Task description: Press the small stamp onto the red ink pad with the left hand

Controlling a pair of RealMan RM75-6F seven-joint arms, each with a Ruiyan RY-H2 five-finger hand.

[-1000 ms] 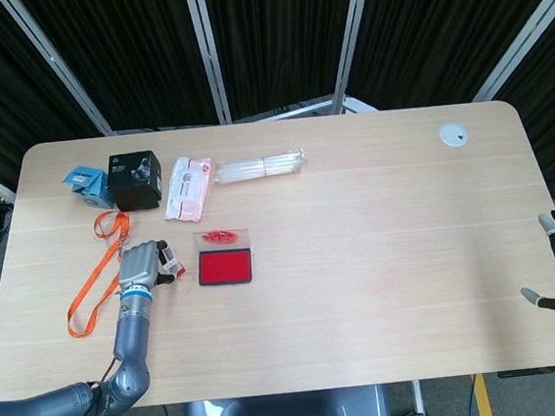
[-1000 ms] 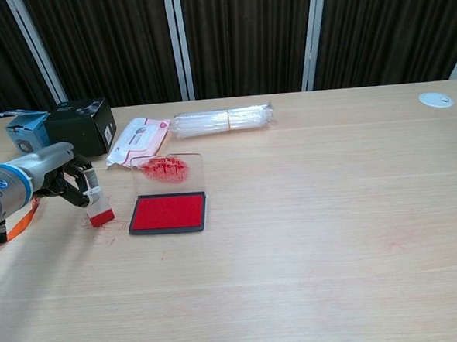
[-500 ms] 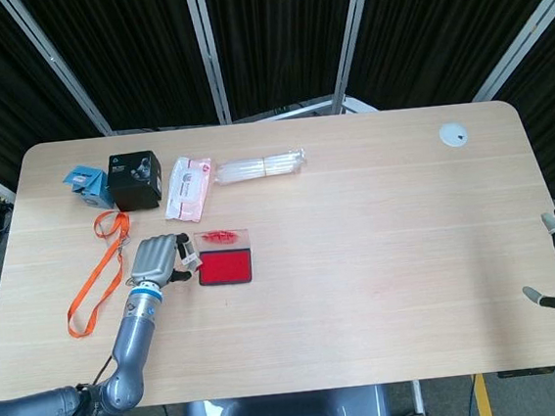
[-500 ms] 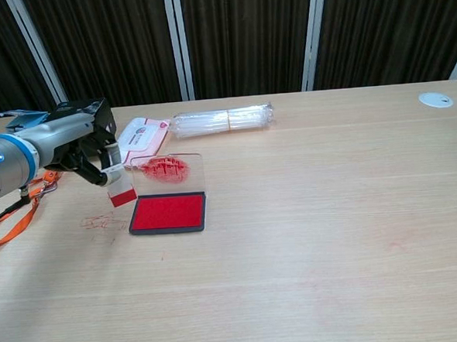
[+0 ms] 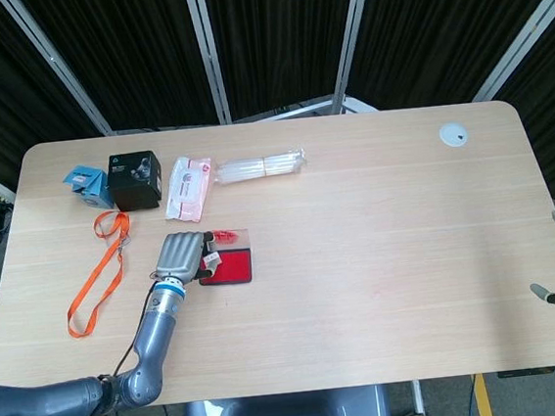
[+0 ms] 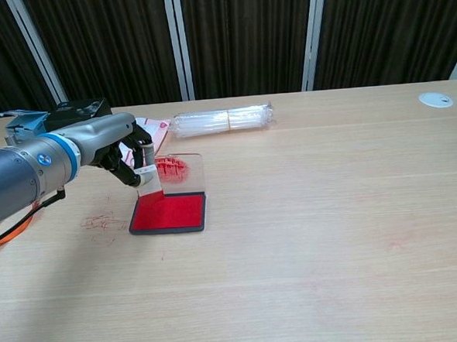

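The left hand comes in from 9 o'clock and pinches the small stamp between its fingers. The stamp is tilted, and its red base is over the far left part of the red ink pad; whether they touch cannot be told. At 12 o'clock of the pad lies its clear lid, smeared with red. At 9 o'clock of the pad, red marks are on the table. A bundle of clear tubes lies further at 12 o'clock.

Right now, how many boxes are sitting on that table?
2, both at the far left corner: a black box and a smaller blue box right beside it on its left. Others could be hidden.
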